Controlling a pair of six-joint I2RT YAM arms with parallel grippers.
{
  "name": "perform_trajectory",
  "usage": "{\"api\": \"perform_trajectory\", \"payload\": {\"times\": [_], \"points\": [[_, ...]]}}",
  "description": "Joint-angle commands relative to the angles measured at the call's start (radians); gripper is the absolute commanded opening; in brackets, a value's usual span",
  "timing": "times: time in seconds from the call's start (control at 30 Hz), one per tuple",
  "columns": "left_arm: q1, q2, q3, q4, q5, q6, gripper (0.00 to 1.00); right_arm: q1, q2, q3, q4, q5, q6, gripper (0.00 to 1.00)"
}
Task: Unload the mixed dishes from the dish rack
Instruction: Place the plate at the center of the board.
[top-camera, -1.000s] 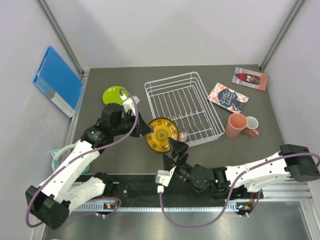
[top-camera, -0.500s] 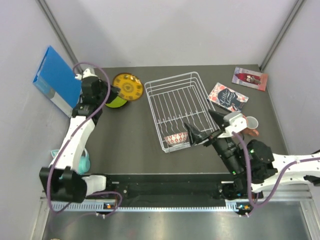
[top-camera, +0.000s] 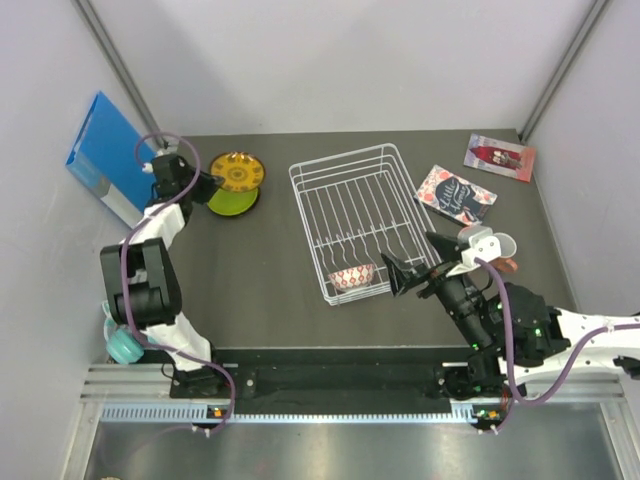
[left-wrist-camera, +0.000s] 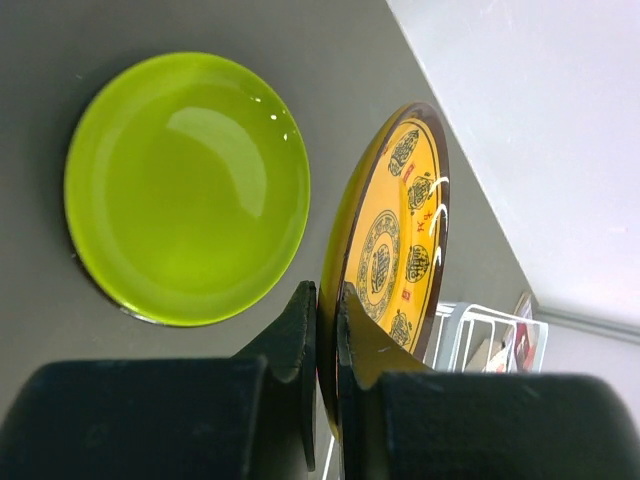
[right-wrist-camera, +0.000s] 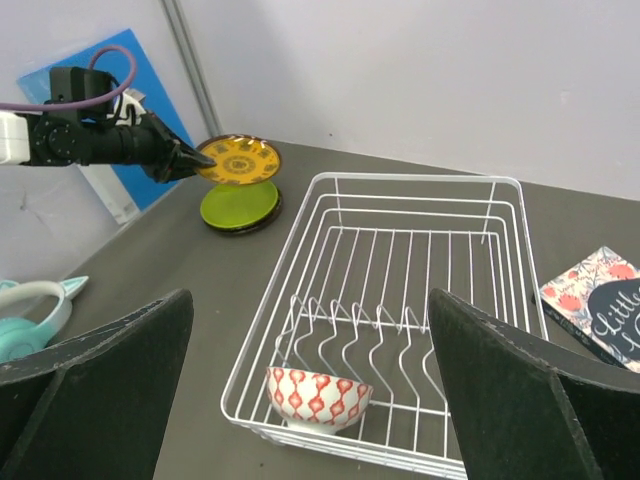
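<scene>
We see the white wire dish rack (top-camera: 360, 205) near the middle of the dark grey counter (top-camera: 260, 290), its long sides running nearly 12 to 6 o'clock. A broad open strip of counter lies at 9 o'clock of the rack, between its left rim and the round lime-green plate (top-camera: 228, 200), which lies flat near the far-left corner. At 3 o'clock the room is tighter. A dark floral printed booklet (top-camera: 455, 195) lies just beside the right rim, and a white mug (top-camera: 505, 243) sits nearer us, partly hidden by the right arm. A small red-and-white patterned bowl (top-camera: 352, 276) lies on its side in the rack's near-left corner.

The left arm stretches towards 12 o'clock along the left edge, beside the blue folder (top-camera: 110, 160) on the wall. The left end effector (left-wrist-camera: 325, 300) is pinched tight on the rim of the round amber plate with dark medallions (left-wrist-camera: 395, 250), holding it over the green plate. The right end effector (top-camera: 415, 262) points towards 10 o'clock, spread wide and holding nothing, just outside the rack's near-right corner.
</scene>
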Motion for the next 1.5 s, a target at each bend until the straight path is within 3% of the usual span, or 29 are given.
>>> {"api": "perform_trajectory", "payload": {"times": [0.0,0.67,0.83,0.97,1.1,1.47], "points": [[0.012,0.064,0.051,0.107,0.078,0.014,0.0,-0.023,-0.012,0.003,-0.042,0.003,0.049,1.0],[0.075,0.199,0.039,0.002,0.028,0.074,0.01,-0.08,0.054,0.011,-0.085,-0.046,0.084,1.0],[0.078,0.211,0.042,-0.022,0.02,0.086,0.16,-0.095,0.056,0.008,-0.096,-0.062,0.095,1.0],[0.077,0.202,0.043,-0.058,0.028,0.079,0.41,-0.106,0.051,0.003,-0.099,-0.071,0.098,1.0],[0.077,0.164,0.048,-0.082,0.041,0.066,0.56,-0.114,0.056,0.0,-0.101,-0.086,0.098,1.0],[0.075,0.09,0.096,-0.258,0.009,0.095,0.68,-0.128,0.083,-0.011,-0.086,-0.121,0.13,1.0]]}}
